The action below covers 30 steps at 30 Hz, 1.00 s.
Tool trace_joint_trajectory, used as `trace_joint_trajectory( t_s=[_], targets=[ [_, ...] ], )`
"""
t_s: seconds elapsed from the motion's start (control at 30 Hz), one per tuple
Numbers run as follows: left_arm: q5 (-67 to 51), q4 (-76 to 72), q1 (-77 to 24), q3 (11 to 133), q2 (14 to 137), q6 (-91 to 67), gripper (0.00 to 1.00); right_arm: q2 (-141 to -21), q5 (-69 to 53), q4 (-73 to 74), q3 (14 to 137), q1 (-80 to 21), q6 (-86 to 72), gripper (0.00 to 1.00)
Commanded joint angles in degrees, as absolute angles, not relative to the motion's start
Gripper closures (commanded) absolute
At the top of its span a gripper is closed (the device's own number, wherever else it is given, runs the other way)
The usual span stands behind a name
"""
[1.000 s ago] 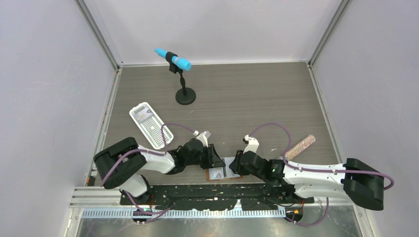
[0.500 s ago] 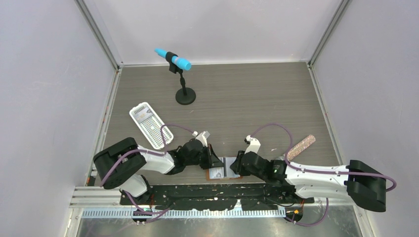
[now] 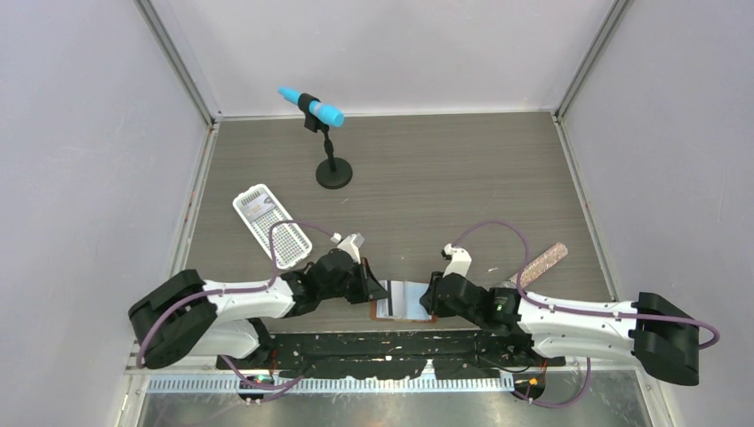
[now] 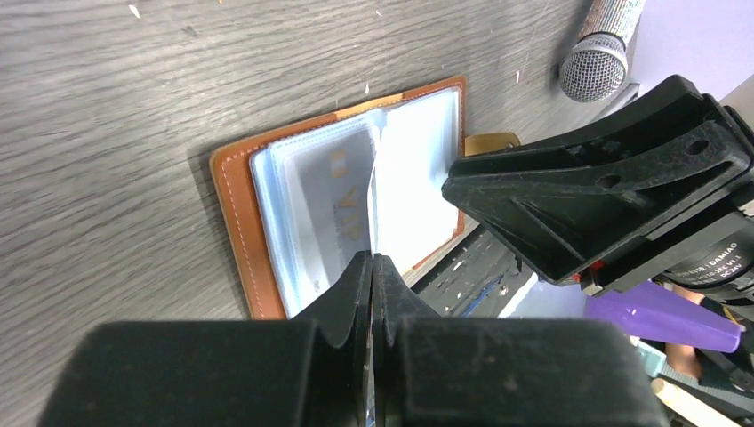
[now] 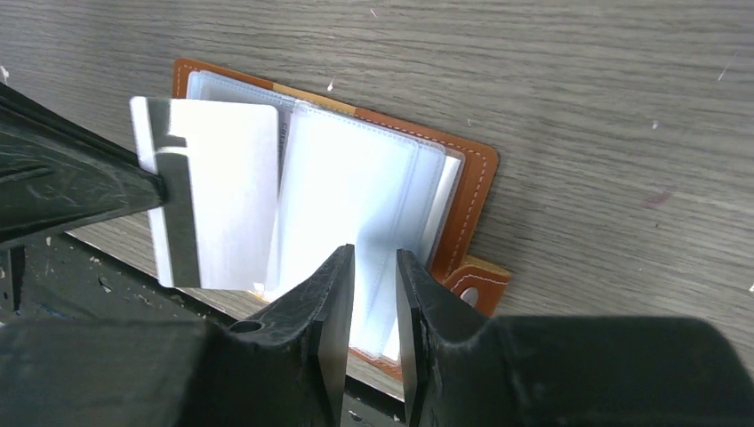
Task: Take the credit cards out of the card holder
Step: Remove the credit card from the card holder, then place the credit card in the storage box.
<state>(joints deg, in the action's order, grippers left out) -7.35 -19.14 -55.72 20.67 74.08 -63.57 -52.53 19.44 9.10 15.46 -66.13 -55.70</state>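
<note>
The tan-brown card holder (image 3: 377, 315) lies open at the table's near edge, pale blue pockets up (image 5: 373, 178). My left gripper (image 3: 377, 291) (image 4: 372, 260) is shut on the edge of a whitish credit card (image 5: 222, 200) with a dark stripe. It holds the card upright over the holder's left half, and it shows edge-on in the left wrist view (image 4: 377, 191). Another card (image 4: 333, 209) sits in a left pocket. My right gripper (image 3: 433, 298) (image 5: 373, 258) stands on the holder's right pockets, jaws a narrow gap apart with nothing between them.
A white perforated tray (image 3: 271, 225) lies at the left. A blue microphone on a black stand (image 3: 332, 169) stands at the back. A glittery microphone (image 3: 541, 264) lies right of the holder. The black base plate (image 3: 391, 342) borders the holder's near side.
My left gripper has drawn back to the left with the card, which has come out of its pocket. The right gripper has stayed on the holder.
</note>
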Motion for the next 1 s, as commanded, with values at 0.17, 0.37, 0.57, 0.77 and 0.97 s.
trace_joint_trajectory(
  t_s=[0.17, 0.37, 0.57, 0.77, 0.97],
  targets=[
    [3.1, 4.6, -55.4, 27.1, 59.1, -54.0, 1.0, -50.5, 21.5, 10.1, 23.2, -65.8, -40.5, 0.65],
    [4.1, 9.7, -55.4, 28.8, 53.5, -53.0, 1.0, -47.6, 21.0, 5.2, 24.4, -65.8, -29.3, 0.64],
    [1.0, 10.9, -55.4, 30.2, 48.5, -51.4, 1.0, -45.6, 15.8, -3.9, 23.5, -65.9, -17.7, 0.58],
    [1.3, 19.5, -55.4, 34.8, 45.3, -57.0, 1.0, -41.4, 6.7, -14.3, 20.9, -67.4, -2.6, 0.5],
    [2.2, 18.6, -55.4, 32.9, 41.8, -68.9, 1.0, -39.8, 5.6, -22.4, 17.1, -71.8, 17.7, 0.43]
  ],
)
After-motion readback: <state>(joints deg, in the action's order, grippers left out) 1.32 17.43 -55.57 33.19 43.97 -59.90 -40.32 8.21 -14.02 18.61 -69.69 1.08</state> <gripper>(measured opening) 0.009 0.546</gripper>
